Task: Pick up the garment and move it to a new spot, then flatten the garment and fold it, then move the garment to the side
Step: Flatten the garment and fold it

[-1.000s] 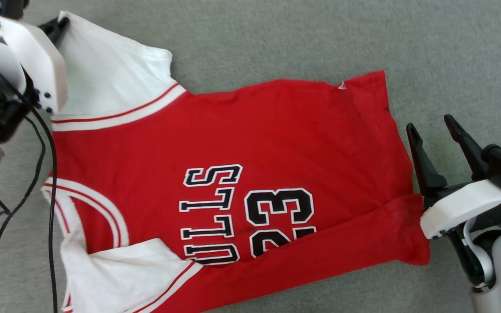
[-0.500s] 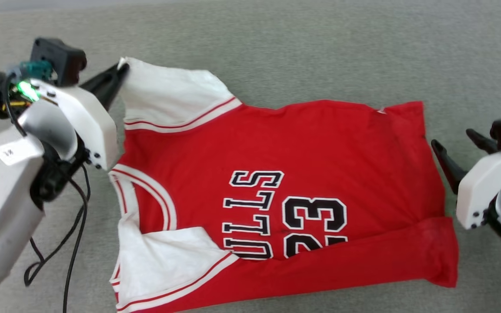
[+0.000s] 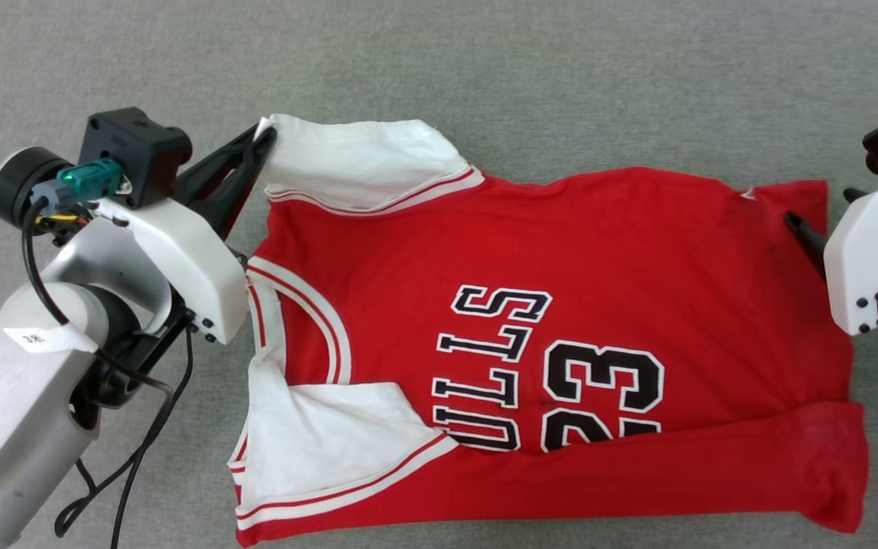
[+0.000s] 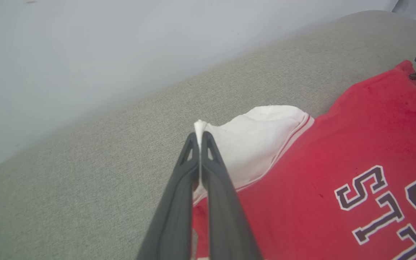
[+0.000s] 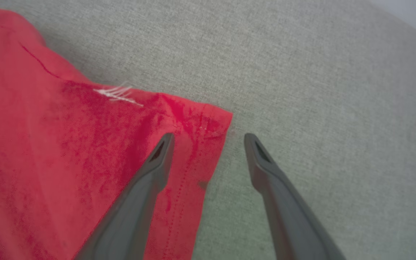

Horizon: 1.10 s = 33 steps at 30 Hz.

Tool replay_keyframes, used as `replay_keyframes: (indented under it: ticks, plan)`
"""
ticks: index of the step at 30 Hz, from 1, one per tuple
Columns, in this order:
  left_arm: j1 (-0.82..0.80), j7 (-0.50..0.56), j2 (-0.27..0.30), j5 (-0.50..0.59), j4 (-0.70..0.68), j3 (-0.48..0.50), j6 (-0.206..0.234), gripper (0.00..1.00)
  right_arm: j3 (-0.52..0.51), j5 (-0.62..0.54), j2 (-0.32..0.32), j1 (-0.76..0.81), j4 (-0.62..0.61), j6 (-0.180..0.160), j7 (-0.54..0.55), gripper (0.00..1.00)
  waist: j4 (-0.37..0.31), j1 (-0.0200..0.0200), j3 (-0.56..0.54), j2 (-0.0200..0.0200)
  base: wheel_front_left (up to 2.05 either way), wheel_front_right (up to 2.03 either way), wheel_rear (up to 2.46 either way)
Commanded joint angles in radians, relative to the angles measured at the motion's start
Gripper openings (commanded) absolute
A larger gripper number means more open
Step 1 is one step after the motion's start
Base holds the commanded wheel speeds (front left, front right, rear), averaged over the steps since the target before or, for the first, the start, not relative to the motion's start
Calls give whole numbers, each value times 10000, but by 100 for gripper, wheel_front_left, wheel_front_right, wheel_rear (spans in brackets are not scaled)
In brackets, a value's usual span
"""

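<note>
Upholstery (image 3: 561,69), grey and broad, is carrying the garment (image 3: 561,252), which is lying face up and mostly spread, its near long edge doubled over part of the lettering. Flattening seems to be the step in hand. The left gripper (image 4: 200,136) is pinching the tip of the far white sleeve (image 3: 363,164), fingers clamped together on the cloth. The right gripper (image 5: 208,136) is hanging with fingers apart, straddling the far hem corner (image 5: 211,119). Next, those fingers are likely needing to close on that corner so both arms can be drawing the far edge taut.
</note>
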Motion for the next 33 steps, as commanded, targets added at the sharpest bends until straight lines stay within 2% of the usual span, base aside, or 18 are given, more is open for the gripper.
replay_keyframes:
  ticks: [1, 11, 12, 13, 20, 24, 33]
  plan:
    - [54, 28, -21, 84, -153, -30, 74, 0, 167, -29, -104, -303, 211, -12, 33, 100, 147, 1, 143, -1, 0, 0, 0]
    - [-181, -20, -157, 139, -402, -102, 66, 0, 1040, 89, -189, -806, 1544, -11, -279, 100, 464, 1, 506, -1, 0, 0, 0]
    - [-180, -32, -155, 134, -364, -102, 76, 0, 1115, 129, -177, -811, 1679, -8, -309, 45, 479, 1, 513, -1, 0, 0, 0]
    - [-180, -39, -156, 154, -323, -109, 97, 0, 1161, 150, -159, -801, 1814, -8, -374, 0, 489, 1, 512, -1, 0, 0, 0]
    - [20, -257, -260, 80, -32, -66, 191, 0, 854, 246, -139, -811, 2534, -18, -1036, 0, 463, 1, 286, -1, 0, 0, 0]
    - [227, -490, -310, -50, 216, -2, 236, 0, 324, 391, 91, -736, 2857, -17, -1735, 0, 373, 1, -46, -1, 0, 0, 0]
    - [986, -850, -250, -288, 432, -13, 447, 0, -394, 801, 371, -63, 2939, -14, -3086, 0, 208, 1, -1098, -1, 0, 0, 0]
